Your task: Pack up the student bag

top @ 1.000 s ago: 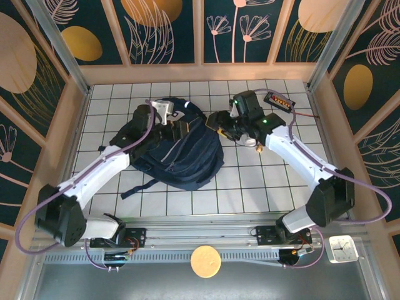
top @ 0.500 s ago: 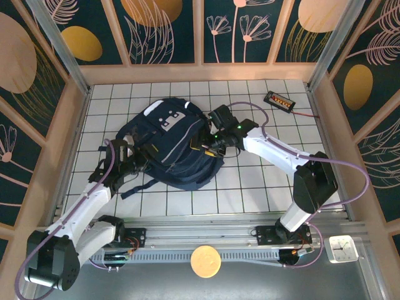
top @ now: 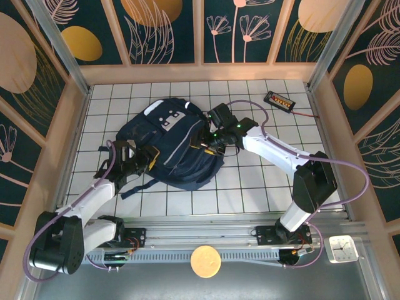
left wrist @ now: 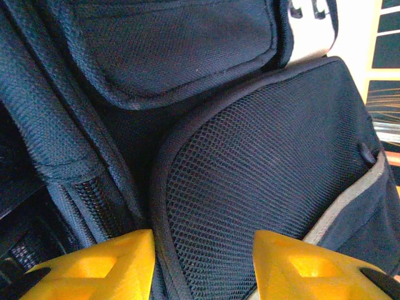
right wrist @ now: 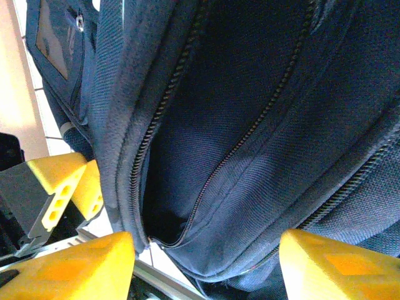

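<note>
The student bag, navy with a white patch near its top, lies flat in the middle of the tiled table. My left gripper sits at the bag's lower left side. In the left wrist view its jaws stand apart, straddling the dark mesh side pocket. My right gripper presses in from the bag's right side. Seen from the right wrist, it is open wide around the navy fabric, where a zipper gapes over a dark opening. The left gripper's yellow fingers show past the bag.
A small black device with orange keys and a cable lies at the back right of the table. Wooden walls and metal posts ring the tiles. A loose dark strap trails off the bag's near side.
The left arm has drawn back from the bag's top to its lower left side, jaws narrowing. The right gripper has moved left onto the bag's right side. The bag stayed in place.
</note>
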Action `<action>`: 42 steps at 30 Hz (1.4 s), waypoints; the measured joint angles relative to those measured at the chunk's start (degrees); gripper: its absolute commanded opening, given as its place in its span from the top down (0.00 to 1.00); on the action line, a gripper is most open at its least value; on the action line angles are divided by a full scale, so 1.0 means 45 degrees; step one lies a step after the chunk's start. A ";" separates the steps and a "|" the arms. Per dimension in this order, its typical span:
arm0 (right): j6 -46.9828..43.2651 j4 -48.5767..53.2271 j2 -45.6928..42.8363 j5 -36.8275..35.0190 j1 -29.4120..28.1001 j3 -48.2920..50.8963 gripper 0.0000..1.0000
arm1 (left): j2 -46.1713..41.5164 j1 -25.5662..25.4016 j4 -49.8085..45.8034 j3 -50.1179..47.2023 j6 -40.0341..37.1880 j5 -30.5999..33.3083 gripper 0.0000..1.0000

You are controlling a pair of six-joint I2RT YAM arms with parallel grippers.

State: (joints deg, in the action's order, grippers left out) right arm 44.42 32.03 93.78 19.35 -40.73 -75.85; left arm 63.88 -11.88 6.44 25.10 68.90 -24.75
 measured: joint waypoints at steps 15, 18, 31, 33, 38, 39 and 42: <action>0.0223 0.1069 -0.0087 -0.1496 -0.1870 -0.0015 0.33 | 0.1783 0.0044 0.2317 0.0155 0.1511 -0.1117 1.00; 0.0461 0.1438 -0.0087 -0.1938 -0.2545 -0.0296 0.34 | 0.1200 -0.0049 0.2992 -0.0034 0.2472 -0.1054 1.00; 0.1015 0.2623 0.0476 -0.4192 -0.3138 -0.3371 0.41 | 0.0554 -0.1399 0.4090 0.0214 0.5168 0.0340 1.00; 0.1020 0.3021 0.0772 -0.4838 -0.3458 -0.3497 0.42 | 0.0554 -0.1462 0.4104 0.0316 0.5333 0.0491 1.00; 0.1020 0.3920 0.1243 -0.6169 -0.4274 -0.3502 0.43 | 0.0607 -0.1535 0.4104 0.0602 0.5430 0.0641 1.00; 0.1020 0.4036 0.1277 -0.6348 -0.4371 -0.3502 0.43 | 0.0636 -0.1564 0.4104 0.0651 0.5435 0.0651 1.00; 0.1025 0.4206 0.1326 -0.6844 -0.4469 -0.3502 0.43 | 0.0719 -0.1637 0.4104 0.0763 0.5435 0.0699 1.00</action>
State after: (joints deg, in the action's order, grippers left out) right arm 49.04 50.96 99.74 -11.44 -60.84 -91.61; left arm 67.11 -19.25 24.91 28.53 93.36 -21.61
